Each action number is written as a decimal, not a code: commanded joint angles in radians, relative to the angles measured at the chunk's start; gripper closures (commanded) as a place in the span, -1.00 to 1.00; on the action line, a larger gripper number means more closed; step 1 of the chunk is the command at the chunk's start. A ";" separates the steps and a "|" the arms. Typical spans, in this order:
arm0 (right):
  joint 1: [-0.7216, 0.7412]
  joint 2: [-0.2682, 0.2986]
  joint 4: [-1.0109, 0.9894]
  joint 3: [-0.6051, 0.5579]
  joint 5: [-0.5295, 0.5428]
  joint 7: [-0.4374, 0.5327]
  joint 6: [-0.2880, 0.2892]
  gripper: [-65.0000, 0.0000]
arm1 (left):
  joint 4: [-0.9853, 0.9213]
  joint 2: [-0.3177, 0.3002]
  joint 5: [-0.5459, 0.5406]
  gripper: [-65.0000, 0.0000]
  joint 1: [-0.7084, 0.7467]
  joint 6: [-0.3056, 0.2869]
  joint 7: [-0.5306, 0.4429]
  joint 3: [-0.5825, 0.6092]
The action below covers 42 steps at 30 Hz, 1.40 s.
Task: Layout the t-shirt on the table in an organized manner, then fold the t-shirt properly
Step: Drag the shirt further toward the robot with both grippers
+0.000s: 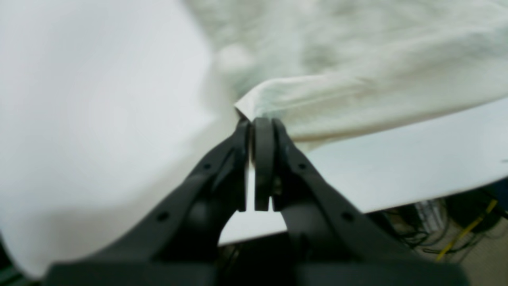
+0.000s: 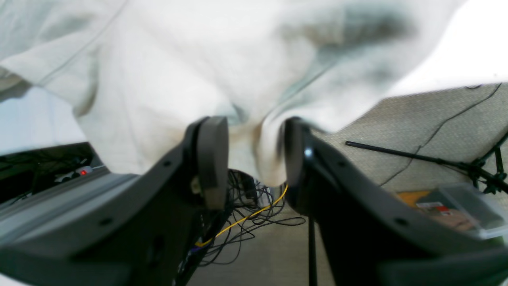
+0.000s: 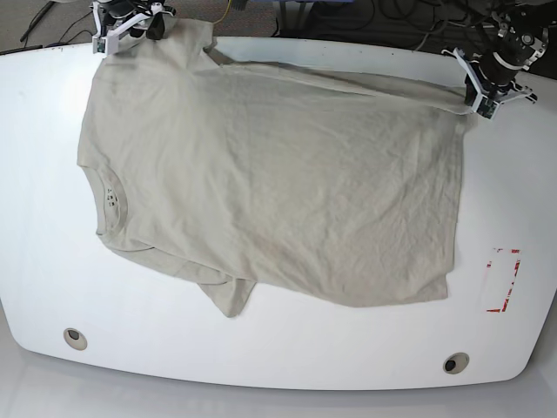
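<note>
Nearest the lens in the left wrist view: left claw (image 1: 254, 123), dark fingers pressed together, clenched on a pale corner of the t-shirt (image 1: 357, 95). Fabric pulled up to a small peak at the pinch, draping away over the white desk (image 1: 397, 159); cables and floor beyond the desk edge.

Right wrist view: right claw (image 2: 250, 131), jaws standing apart with a fold of the t-shirt (image 2: 178, 79) bunched between the pads (image 2: 212, 155). Cloth touching the right-hand finger only, so not grasping the shirt. Yellow and black cables (image 2: 246, 218) on the floor below, grey carpet to the right.

Base view: t-shirt (image 3: 278, 192) spread mostly flat across the middle of the desk (image 3: 287, 357), collar (image 3: 111, 200) toward the picture's left edge, hem toward the right. Near sleeve (image 3: 228, 296) folded under itself, wrinkled. Far sleeve reaching up to the right claw (image 3: 130, 22) at the top left corner; far hem corner drawn out to the left claw (image 3: 474, 91) at the top right. Red tape rectangle (image 3: 503, 280) on bare desk just right of the hem, apart from the cloth. Two round grommet holes (image 3: 75, 337) along the near edge, well clear of the shirt.
</note>
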 commanded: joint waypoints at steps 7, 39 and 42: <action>-0.009 0.005 0.018 0.006 0.010 0.014 0.006 0.28 | 0.018 -0.016 -0.005 1.00 0.072 0.006 -0.014 -0.025; 0.000 0.005 0.021 0.006 0.010 0.014 0.006 0.28 | 0.016 -0.031 0.000 -0.37 0.191 0.006 0.040 -0.044; 0.000 0.005 0.021 0.006 0.010 0.014 0.006 0.28 | 0.016 -0.033 0.000 -0.49 0.181 0.006 0.040 -0.059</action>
